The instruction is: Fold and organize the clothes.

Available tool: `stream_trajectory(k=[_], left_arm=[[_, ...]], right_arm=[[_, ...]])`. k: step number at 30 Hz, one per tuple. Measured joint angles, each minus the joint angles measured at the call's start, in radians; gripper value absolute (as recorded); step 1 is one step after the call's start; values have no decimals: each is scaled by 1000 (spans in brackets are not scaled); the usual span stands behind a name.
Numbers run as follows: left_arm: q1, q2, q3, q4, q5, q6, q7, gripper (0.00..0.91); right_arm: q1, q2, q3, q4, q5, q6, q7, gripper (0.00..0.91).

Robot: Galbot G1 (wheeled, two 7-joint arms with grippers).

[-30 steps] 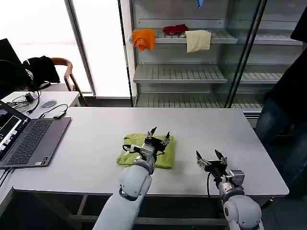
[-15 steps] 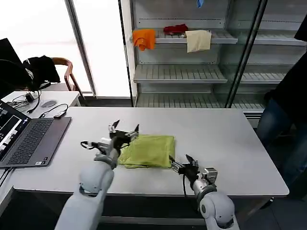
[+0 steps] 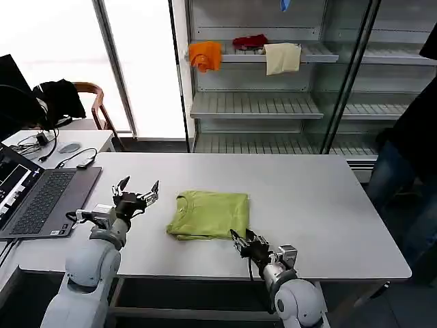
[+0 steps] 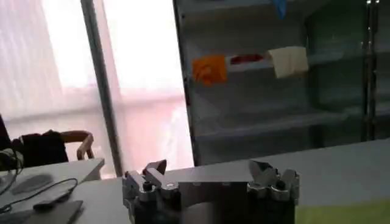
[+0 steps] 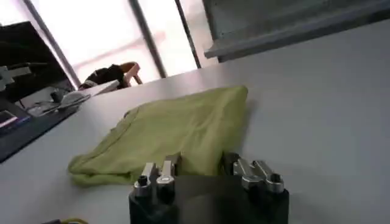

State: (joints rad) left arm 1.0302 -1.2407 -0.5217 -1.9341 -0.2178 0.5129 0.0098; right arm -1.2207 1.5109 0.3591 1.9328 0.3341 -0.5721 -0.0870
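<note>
A lime yellow-green T-shirt of thin soft fabric (image 3: 209,214) lies folded into a neat rectangle at the centre of the white surface (image 3: 321,198). Left hand (image 3: 136,192), centre-left, and right hand (image 3: 245,243), lower centre, both hang open and empty; folding looks largely finished.

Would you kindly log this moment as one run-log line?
T-shirt: folded, flat on table | left gripper: open, beside shirt | right gripper: open, at shirt's near corner | laptop: table's left
</note>
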Motion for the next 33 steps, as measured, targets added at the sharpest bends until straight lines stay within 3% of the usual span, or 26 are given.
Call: stream_trajectory(k=[17,18,19,31,32,33], left_arm=[[32,12,-69,-2,-9,-20,6,907],[34,12,-72,-3,-9,-21,6,907],[37,12,-75,-3,-9,-22,6,907],[67,18,-91,-8,-10,-40,9,907],[68,17,-91,-7,-9,-41,9,907],[69,16,-91,-6,-8,-43,9,907]], right_arm=[[-10,-34,27,18,-21,-8,42,0],[-12,-36,28,18,-21,-8,42,302],[-14,-36,29,18,-21,-8,41,907],[-5,-10,48,19,48,-4,9,907],[-2,-9,48,16,50,-5,9,826],[1,-7,46,13,51,-5,9,514]])
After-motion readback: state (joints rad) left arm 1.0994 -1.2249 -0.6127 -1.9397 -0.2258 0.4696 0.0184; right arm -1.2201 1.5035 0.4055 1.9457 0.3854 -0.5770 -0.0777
